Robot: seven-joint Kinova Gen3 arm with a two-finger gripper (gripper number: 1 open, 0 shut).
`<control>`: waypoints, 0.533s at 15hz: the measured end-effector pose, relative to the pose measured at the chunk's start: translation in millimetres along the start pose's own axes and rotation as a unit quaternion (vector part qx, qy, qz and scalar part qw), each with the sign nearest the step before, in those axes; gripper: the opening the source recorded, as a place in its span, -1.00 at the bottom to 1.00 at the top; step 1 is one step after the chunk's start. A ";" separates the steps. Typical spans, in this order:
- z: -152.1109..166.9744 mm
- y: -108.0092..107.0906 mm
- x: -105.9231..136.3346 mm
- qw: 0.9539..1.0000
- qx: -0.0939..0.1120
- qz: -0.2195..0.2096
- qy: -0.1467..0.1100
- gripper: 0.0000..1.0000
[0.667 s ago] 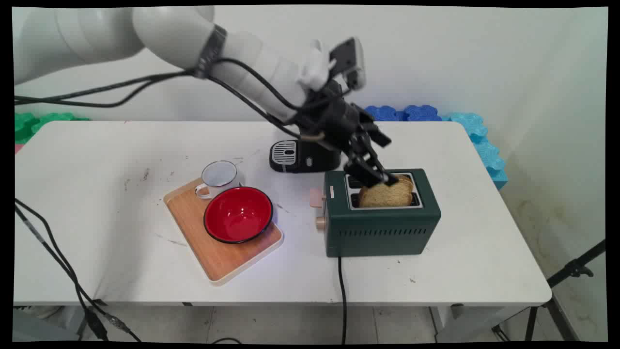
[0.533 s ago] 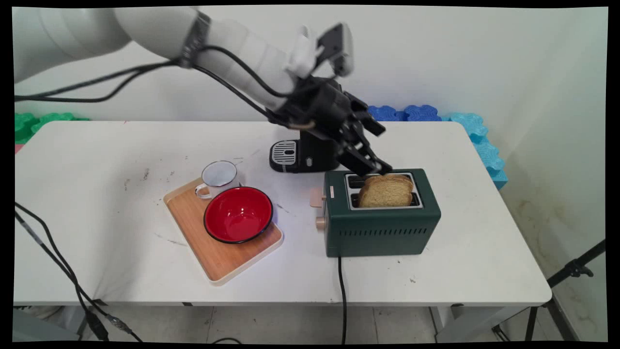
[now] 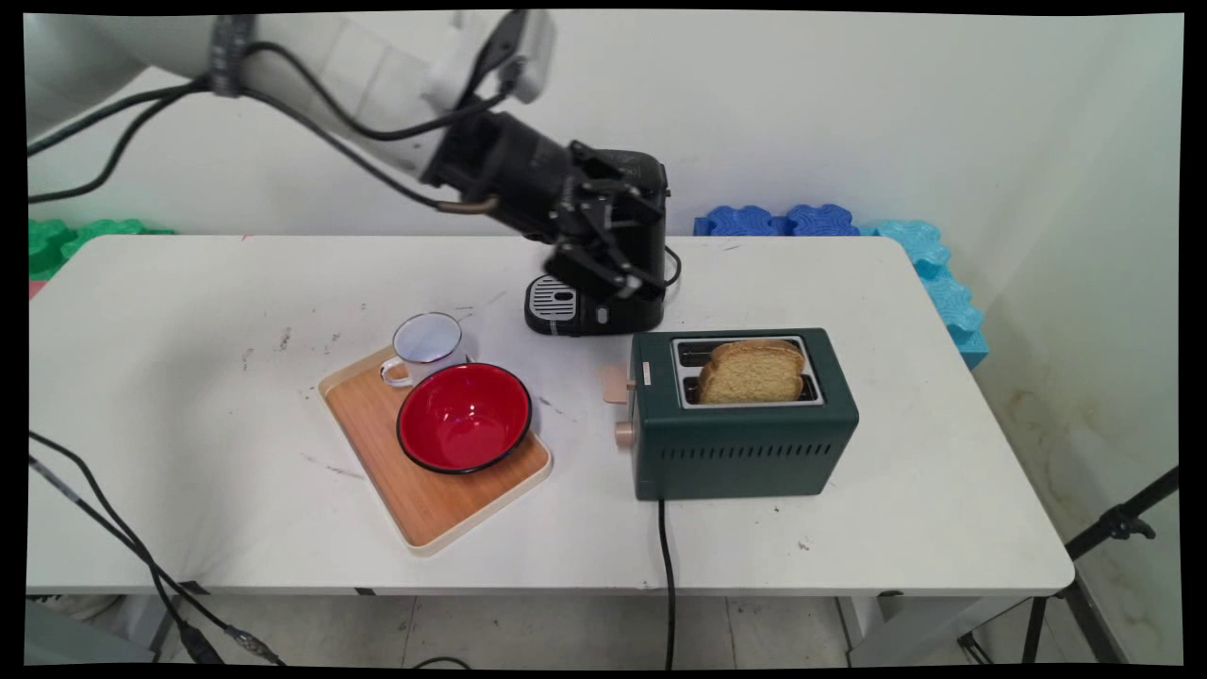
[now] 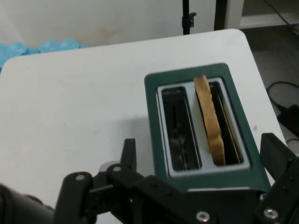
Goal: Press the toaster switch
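Observation:
A dark green toaster [image 3: 745,443] stands on the white table [image 3: 189,396], right of the middle. One slice of toast [image 3: 754,372] stands upright in its near slot, sticking out of the top; the far slot is empty. My gripper [image 3: 622,278] hangs in the air up and to the left of the toaster, in front of a black coffee machine [image 3: 566,306]. It is open and holds nothing. In the hand view the toaster [image 4: 156,93] lies below the gripper [image 4: 200,142], with the toast [image 4: 210,121] in the right-hand slot.
A wooden tray [image 3: 424,500] left of the toaster carries a red bowl [image 3: 462,415] and a white enamel mug [image 3: 426,344]. The toaster's lever [image 3: 618,385] faces the tray, and its black cord [image 3: 668,566] runs over the near edge. Blue foam mats [image 3: 801,219] lie behind the table.
My gripper has let go of the toast, risen and drawn back to the left, away from the toaster. The toast stays standing in the near slot.

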 end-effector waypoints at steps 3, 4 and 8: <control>-13.2 0.7 -19.7 1.000 -0.004 -0.002 -0.001 -1.00; -15.0 1.0 -23.8 1.000 -0.006 -0.003 -0.001 -1.00; -21.8 3.4 -47.2 1.000 -0.012 -0.008 -0.001 -1.00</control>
